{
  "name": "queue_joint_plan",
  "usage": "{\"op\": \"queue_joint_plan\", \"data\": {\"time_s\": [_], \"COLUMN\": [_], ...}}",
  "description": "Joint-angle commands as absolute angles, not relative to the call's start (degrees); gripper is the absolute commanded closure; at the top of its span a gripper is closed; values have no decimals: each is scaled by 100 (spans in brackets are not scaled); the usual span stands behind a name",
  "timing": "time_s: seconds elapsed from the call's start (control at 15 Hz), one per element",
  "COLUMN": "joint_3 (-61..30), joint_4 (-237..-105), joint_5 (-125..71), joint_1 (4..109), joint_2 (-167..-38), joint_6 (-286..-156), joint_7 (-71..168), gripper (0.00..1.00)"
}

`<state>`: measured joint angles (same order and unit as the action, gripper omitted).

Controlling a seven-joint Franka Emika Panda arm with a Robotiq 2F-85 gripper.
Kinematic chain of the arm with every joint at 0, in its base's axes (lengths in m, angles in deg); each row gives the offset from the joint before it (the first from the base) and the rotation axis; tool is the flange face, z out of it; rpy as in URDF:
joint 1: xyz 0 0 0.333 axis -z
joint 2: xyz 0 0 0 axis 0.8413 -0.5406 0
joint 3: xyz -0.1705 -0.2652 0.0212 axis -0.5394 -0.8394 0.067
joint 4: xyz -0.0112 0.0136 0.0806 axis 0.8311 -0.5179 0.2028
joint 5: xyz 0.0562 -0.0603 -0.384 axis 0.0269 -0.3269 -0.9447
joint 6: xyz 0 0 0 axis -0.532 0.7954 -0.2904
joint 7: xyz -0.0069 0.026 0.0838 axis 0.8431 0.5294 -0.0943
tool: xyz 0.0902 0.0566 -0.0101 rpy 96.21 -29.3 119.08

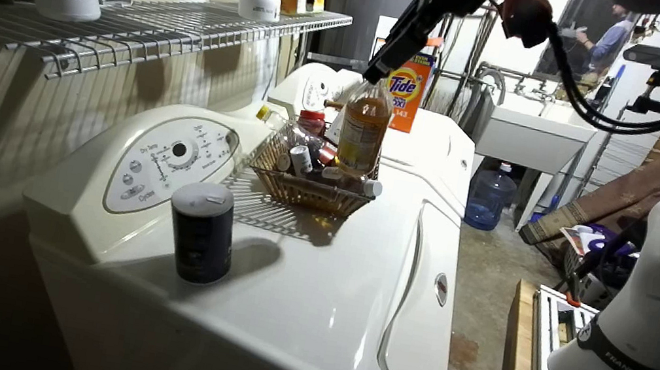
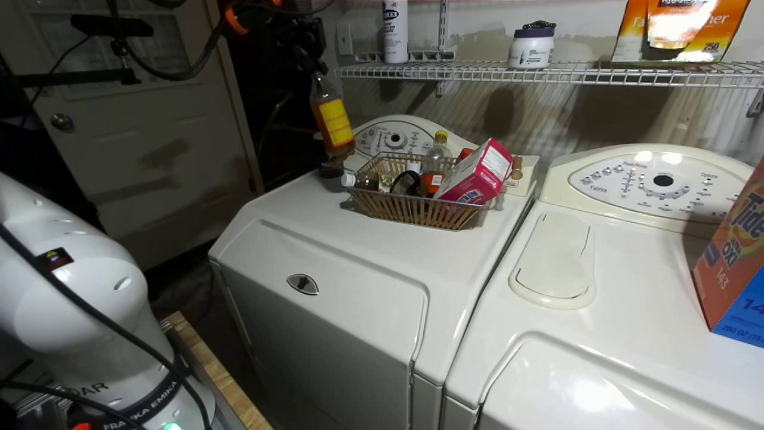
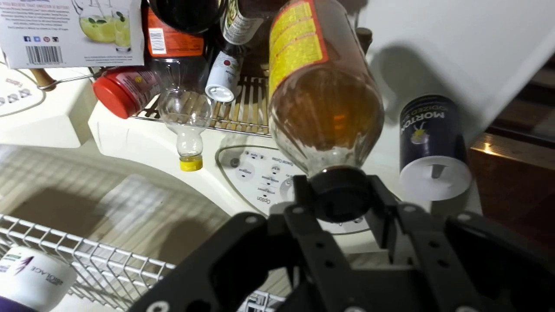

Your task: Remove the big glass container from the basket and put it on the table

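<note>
The big glass container, an amber bottle with a yellow label and dark cap, hangs tilted in both exterior views and fills the middle of the wrist view. My gripper is shut on its cap; the gripper also shows in both exterior views. The bottle's base is above the rim of the brown woven basket, by the end nearer the black cup. I cannot tell whether it is fully past the rim. The basket stands on the white appliance top, the table.
A black salt cup stands on the table near the basket. The basket holds several bottles, jars and a pink box. A white wire shelf runs along the wall. A Tide box stands farther along.
</note>
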<state>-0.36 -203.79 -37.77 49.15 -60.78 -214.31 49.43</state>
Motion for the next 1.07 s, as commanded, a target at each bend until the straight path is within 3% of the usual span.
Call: {"op": "queue_joint_plan", "data": {"time_s": [0.0,0.87,0.93,1.0], "joint_3": [-164,-1072,-794,-863], "joint_4": [-20402,-20520,-20498,-20528], "joint_5": [-3263,-1514,-1843,-1724], "joint_1": [4538,3527,3752,3734], "joint_2": [-5688,-5750,-5790,-5797], "joint_6": [-21056,-20909,-20697,-20729], "joint_7": [4162,770,1274,1075], "gripper": [88,89,65,65]}}
